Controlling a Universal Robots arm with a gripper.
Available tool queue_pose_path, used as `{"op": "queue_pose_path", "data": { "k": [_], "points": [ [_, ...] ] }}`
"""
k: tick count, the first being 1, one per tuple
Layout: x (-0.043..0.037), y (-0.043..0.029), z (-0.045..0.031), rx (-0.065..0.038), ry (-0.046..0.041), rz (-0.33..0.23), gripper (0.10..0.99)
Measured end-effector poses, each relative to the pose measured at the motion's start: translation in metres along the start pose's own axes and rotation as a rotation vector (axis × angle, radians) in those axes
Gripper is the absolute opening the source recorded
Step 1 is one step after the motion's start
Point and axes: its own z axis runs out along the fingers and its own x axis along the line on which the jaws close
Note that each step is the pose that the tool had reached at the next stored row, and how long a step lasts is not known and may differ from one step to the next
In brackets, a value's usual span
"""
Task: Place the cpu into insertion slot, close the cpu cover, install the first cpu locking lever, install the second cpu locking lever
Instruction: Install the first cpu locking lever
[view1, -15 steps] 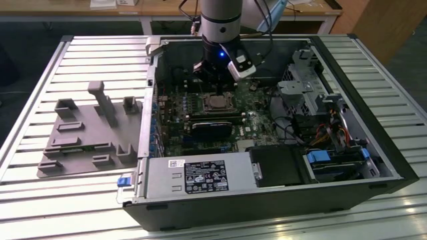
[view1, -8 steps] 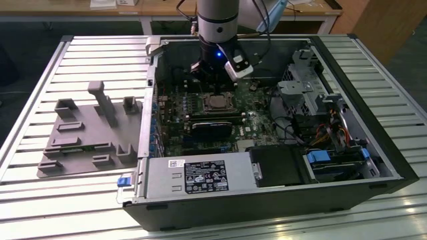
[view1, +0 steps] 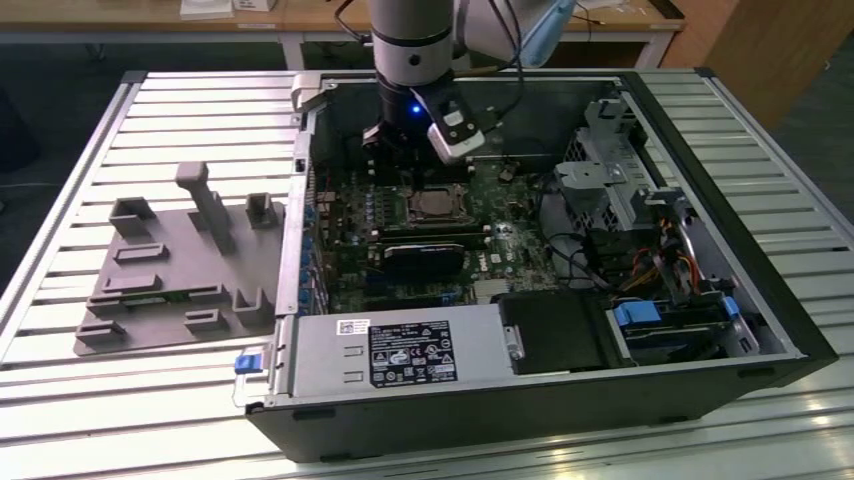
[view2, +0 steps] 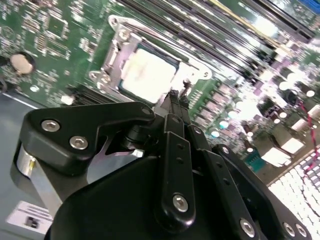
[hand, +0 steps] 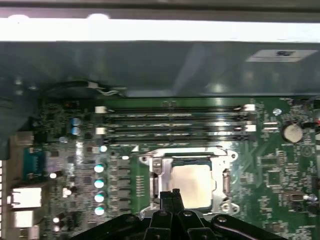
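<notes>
Robotics lab or workshop, slatted metal bench (view1: 80, 420), opened computer tower (view1: 534, 412), grey fixture plate (view1: 147, 330), robot arm (view1: 411, 40)

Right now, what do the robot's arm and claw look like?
The arm is a round silver-grey tube with a small blue light near its end. A pale block and black cables sit beside it. The claw is black, made of jointed bars with shiny silver screws.

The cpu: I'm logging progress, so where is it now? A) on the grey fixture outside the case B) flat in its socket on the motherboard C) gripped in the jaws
B: in the first wrist view the cpu lies flat, framed by the cpu cover, on the motherboard.
</notes>
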Motion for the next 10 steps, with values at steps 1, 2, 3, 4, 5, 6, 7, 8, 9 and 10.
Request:
{"op": "queue_pose_path", "data": {
  "k": [1, 2, 3, 4, 5, 6, 7, 8, 9, 10],
  "points": [
    [0.0029, -0.0001, -0.0002, 0.000, -0.0004, 0.000, 0.102],
    [0.0060, -0.0003, -0.0004, 0.000, -0.0010, 0.000, 0.102],
    [0.0089, -0.0004, -0.0006, 0.000, -0.0014, 0.000, 0.102],
    [0.0118, -0.0005, -0.0008, 0.000, -0.0018, 0.000, 0.102],
    [0.0149, -0.0007, -0.0011, 0.000, -0.0023, 0.000, 0.102],
    [0.0177, -0.0008, -0.0012, 0.000, -0.0027, 0.000, 0.102],
    [0.0204, -0.0009, -0.0014, 0.000, -0.0033, 0.000, 0.102],
    [0.0227, -0.0010, -0.0016, 0.000, -0.0037, 0.000, 0.102],
    [0.0250, -0.0011, -0.0017, 0.000, -0.0041, 0.000, 0.102],
    [0.0269, -0.0012, -0.0019, 0.000, -0.0043, 0.000, 0.102]
  ]
}}
